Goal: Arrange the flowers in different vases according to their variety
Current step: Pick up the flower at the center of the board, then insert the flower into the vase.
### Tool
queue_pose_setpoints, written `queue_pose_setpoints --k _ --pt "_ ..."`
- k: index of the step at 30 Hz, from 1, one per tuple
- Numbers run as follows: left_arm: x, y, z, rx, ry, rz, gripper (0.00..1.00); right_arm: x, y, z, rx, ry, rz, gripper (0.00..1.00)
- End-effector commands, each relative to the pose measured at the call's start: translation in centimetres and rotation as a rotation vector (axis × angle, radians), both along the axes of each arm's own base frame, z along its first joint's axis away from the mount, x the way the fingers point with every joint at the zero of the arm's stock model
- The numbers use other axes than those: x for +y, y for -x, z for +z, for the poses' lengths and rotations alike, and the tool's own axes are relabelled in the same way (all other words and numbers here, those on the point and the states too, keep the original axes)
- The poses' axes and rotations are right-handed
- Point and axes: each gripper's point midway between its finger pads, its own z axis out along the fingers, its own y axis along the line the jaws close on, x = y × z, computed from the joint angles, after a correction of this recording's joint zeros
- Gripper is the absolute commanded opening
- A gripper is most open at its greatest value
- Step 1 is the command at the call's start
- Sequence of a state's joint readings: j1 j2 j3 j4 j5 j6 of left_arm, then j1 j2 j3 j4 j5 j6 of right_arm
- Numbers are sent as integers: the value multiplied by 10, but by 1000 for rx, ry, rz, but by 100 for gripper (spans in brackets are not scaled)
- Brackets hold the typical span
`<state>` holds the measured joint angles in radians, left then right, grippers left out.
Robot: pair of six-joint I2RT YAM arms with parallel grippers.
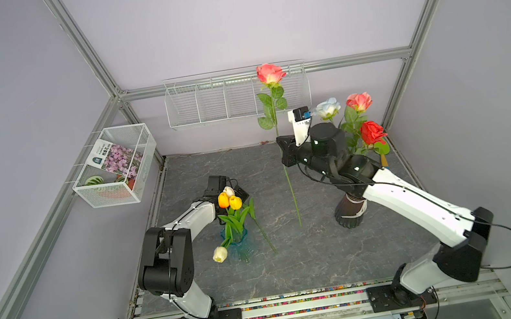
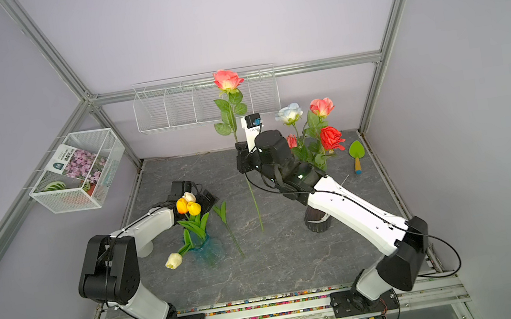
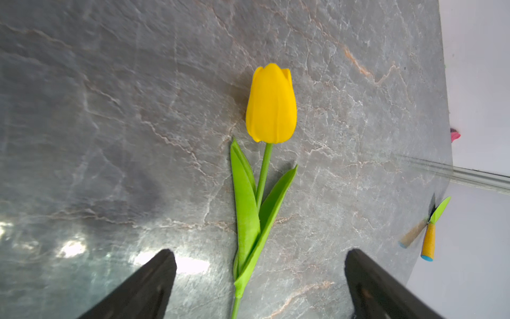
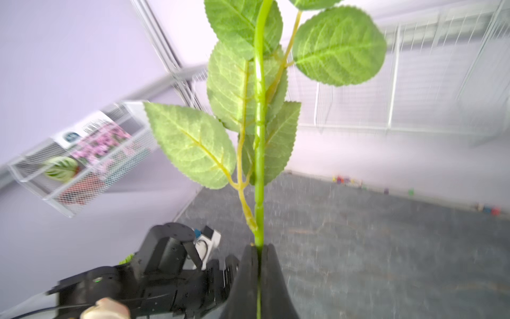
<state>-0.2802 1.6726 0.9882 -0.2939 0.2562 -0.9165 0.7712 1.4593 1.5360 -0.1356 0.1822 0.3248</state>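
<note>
On marble [image 3: 110, 124], yellow tulip [image 3: 271, 105] lies within spread left hand [image 3: 259, 252], seemingly untouched.

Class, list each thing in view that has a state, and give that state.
left gripper, open above the yellow tulip
right gripper, shut on the coral rose stem
yellow tulip, lying flat on the table
coral rose, held upright
teal vase, upright, holding tulips
cream tulip, drooping over the teal vase's rim
maroon vase, upright, holding roses
</note>
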Motion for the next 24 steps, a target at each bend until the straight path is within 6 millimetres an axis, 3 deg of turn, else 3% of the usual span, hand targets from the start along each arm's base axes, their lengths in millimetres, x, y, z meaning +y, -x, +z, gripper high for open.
queue_pose_setpoints --k 1,5,14,20,24 --pt "-7 3 -1 -9 16 -40 100 -18 16 42 -220 18 -10 0" --pt "-14 4 -3 -1 32 -60 100 -50 36 70 -350 64 -68 0" --pt "-31 8 -14 46 50 -99 97 -118 75 112 -557 151 -237 0" --pt "-38 16 -16 67 42 -113 93 -159 94 123 -640 204 -370 0" --pt "-43 23 -23 83 28 -128 91 -177 100 122 -681 249 -440 0"
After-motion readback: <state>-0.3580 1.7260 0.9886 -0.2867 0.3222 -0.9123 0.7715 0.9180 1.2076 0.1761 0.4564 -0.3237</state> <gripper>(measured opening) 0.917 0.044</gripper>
